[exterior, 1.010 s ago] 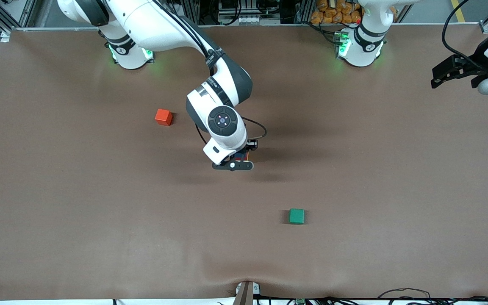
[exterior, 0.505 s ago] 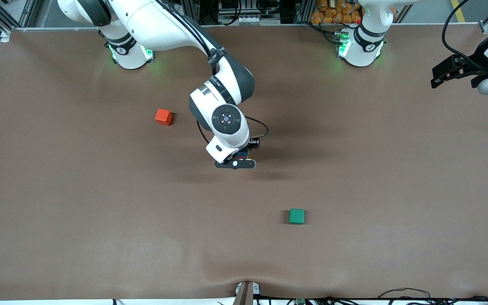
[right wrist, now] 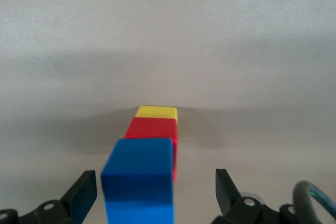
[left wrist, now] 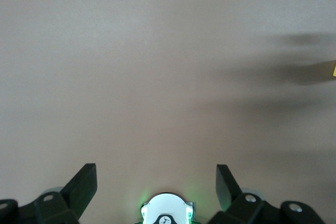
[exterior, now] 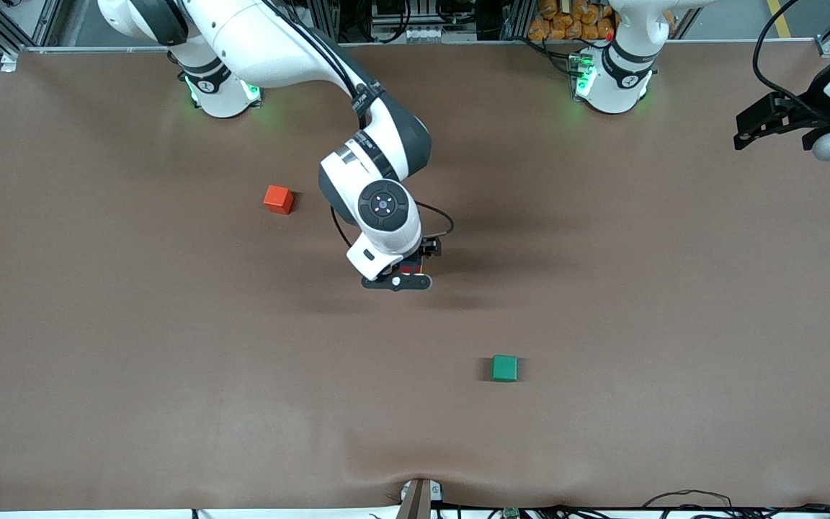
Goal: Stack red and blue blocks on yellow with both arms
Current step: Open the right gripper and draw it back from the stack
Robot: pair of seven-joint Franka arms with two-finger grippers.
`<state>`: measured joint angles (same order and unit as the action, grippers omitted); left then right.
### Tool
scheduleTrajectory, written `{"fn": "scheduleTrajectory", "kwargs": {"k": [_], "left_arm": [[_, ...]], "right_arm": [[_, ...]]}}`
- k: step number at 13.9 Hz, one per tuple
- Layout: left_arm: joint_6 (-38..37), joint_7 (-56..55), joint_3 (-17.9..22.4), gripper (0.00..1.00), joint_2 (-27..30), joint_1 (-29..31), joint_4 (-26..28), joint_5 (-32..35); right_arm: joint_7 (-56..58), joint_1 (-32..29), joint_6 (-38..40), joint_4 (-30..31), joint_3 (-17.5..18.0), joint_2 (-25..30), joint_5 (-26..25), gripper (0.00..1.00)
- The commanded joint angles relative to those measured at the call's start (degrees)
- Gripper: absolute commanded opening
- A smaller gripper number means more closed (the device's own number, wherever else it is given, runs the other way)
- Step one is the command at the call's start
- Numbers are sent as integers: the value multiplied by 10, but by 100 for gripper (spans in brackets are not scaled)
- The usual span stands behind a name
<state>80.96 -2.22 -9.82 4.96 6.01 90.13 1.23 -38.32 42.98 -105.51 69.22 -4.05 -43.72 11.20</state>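
Blue block (right wrist: 138, 179) tops red block (right wrist: 153, 129) on yellow cube (right wrist: 156, 112).

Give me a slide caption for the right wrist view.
Right gripper open around a blue cube topping a red cube on a yellow cube.

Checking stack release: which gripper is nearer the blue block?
Right. The right gripper sits open right around the blue block, fingers clear on both sides. The left gripper waits open over the left arm's end of the table.
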Motion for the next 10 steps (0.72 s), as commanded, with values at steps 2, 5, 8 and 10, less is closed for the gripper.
{"fn": "scheduleTrajectory", "kwargs": {"k": [2,5,8,10], "left_arm": [[-2,11,-1,100,5,3,0,6],[-2,11,-1,100,5,2,0,7],[-3,11,-1,100,1,4,-11,7],[-2,10,-1,100,-3,3,-19,8]], "right_arm": [[-10,-39,72,-33,6,28,-3,100],[-10,-61,97,-49,4,68,-4,100],[-9,-95,118,-49,5,107,-2,100],[-9,-123,161,-50,5,134,-2,100]]}}
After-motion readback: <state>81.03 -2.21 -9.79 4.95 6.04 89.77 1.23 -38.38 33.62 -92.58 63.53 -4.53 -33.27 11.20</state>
